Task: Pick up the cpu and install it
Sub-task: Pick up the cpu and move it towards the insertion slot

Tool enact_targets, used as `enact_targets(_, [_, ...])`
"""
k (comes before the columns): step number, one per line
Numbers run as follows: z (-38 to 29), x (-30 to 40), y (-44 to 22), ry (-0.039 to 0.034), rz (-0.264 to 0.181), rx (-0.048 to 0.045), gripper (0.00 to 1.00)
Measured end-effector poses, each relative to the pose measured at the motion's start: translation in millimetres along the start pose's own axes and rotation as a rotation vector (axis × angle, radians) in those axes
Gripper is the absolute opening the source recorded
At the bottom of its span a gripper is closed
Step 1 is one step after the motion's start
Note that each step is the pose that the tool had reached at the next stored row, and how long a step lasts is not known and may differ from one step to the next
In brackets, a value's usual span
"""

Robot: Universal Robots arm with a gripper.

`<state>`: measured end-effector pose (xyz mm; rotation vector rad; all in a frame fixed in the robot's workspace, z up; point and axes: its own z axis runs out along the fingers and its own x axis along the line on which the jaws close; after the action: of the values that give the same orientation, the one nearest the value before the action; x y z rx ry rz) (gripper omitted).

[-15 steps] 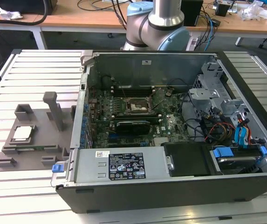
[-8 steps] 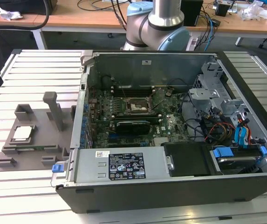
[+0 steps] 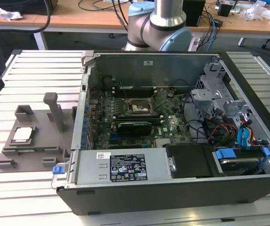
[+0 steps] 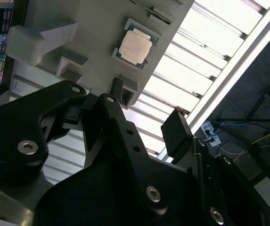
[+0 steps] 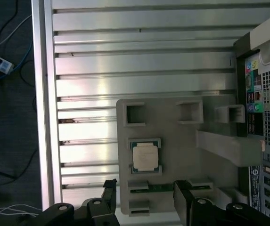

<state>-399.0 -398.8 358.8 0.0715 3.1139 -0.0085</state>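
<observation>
Two black fingers (image 5: 110, 193) of gripper (image 5: 146, 194) held wide apart, nothing gripped, hung over edge of grey plastic fixture tray (image 5: 182, 141). Small square silver-topped cpu (image 5: 145, 157) seated flat in tray recess, apart from fingers. Open black computer case (image 3: 172, 188) set just beside tray on slatted aluminium table (image 3: 36, 70); arm's silver-blue joint (image 3: 165, 23) seen behind case.

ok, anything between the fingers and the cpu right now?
Nothing visible. The cpu lies uncovered in its recess on the grey tray, and the gripper hangs apart from it with fingers open. The tray's tall post stands off to one side, not between them.
</observation>
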Motion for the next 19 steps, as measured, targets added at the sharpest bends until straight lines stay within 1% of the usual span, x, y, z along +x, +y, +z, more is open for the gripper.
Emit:
enact_targets(4, [3.2,0.1,0.0,0.0,0.0,0.0,0.6])
enact_targets(10, [9.9,0.3,0.1,0.0,0.0,0.0,0.6])
enact_targets(14, [12.8,0.4,0.1,0.0001,0.0,0.0,0.6])
enact_targets(19, [21.5,0.6,0.1,0.0001,0.0,0.0001,0.6])
